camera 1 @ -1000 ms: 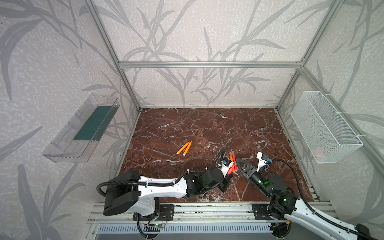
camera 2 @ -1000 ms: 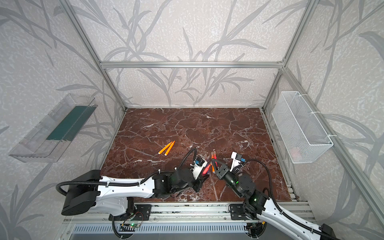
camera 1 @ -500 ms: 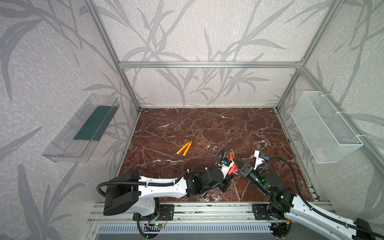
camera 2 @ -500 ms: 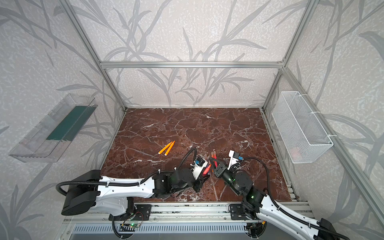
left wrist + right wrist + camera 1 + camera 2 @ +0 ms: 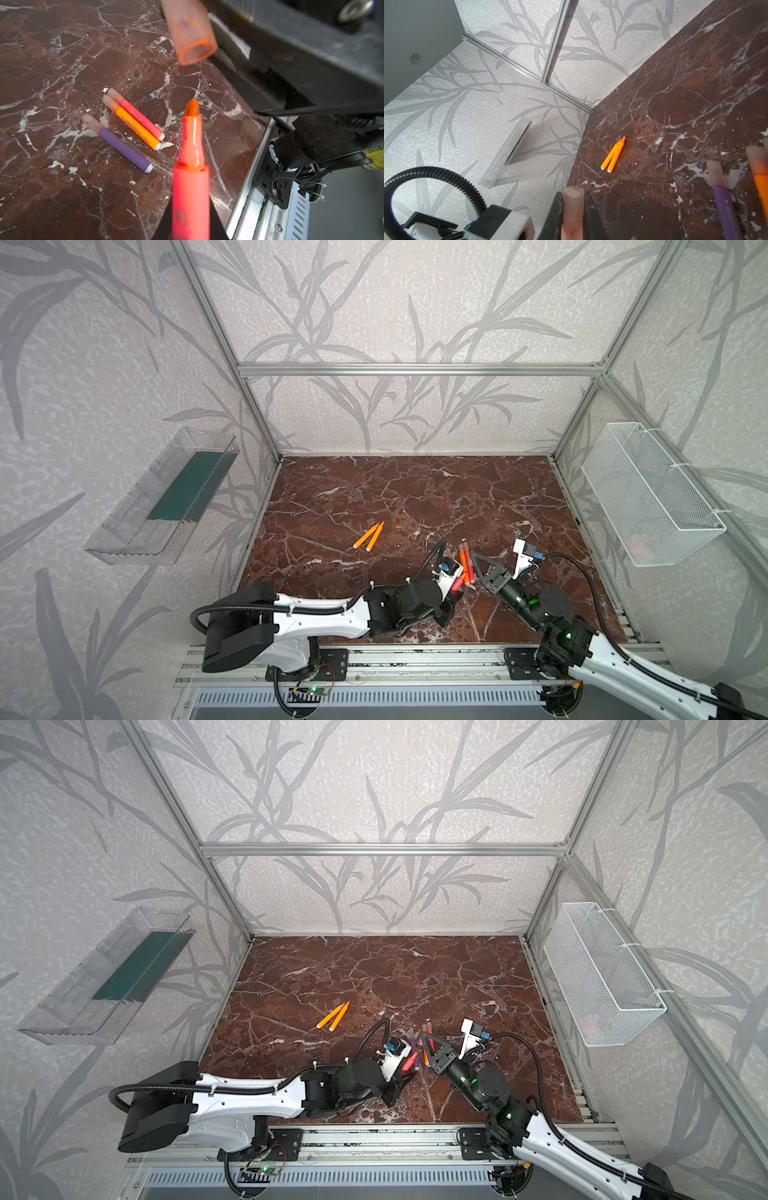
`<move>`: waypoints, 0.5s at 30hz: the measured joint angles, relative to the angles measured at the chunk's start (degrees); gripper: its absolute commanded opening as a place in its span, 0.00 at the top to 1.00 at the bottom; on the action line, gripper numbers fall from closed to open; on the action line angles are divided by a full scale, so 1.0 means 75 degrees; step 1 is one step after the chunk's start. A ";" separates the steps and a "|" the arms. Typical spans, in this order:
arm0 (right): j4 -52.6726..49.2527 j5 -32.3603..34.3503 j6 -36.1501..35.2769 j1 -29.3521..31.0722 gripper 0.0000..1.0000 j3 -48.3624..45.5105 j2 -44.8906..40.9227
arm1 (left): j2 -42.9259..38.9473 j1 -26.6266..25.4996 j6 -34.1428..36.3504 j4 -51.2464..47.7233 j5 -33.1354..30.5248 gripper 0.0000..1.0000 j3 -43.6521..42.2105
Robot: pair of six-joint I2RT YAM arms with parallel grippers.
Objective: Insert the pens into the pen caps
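Lining up pen [image 5: 191, 176] and cap [image 5: 190, 31]
The left gripper [image 5: 190, 222] clamps the pen, the right gripper [image 5: 573, 209] the cap; the cap looks tilted, so match axes, then push straight.

Your two top views look down from high above the front rail [image 5: 415, 651] toward the back wall [image 5: 415, 414], far enough to take in the whole dark red marble surface [image 5: 415, 497]. Your left wrist camera sits close behind the left claw [image 5: 190, 201], the red-pink marker pen [image 5: 190, 145] in it filling the foreground, facing down at the surface. Your right wrist camera rides behind the right claw [image 5: 573, 195], the translucent pinkish pen cap [image 5: 572, 218] at the lens, facing the side wall [image 5: 467, 124]. It shares the two uncapped orange pens [image 5: 613, 156] with both top views, and the capped purple pen [image 5: 724, 207] with the left wrist view.
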 measured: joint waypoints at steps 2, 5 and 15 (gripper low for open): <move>0.0070 -0.0006 0.0006 0.0000 1.00 0.0000 0.0195 | -0.0026 0.0000 0.0003 0.0026 0.0000 1.00 0.0000; 0.0175 -0.0055 0.0026 0.0000 1.00 0.0000 0.0466 | -0.0038 0.0000 0.0003 0.0023 0.0000 1.00 0.0003; 0.0472 -0.0134 0.0052 0.0093 1.00 0.0000 0.0659 | -0.0140 0.0000 0.0023 0.0026 -0.0067 1.00 0.0000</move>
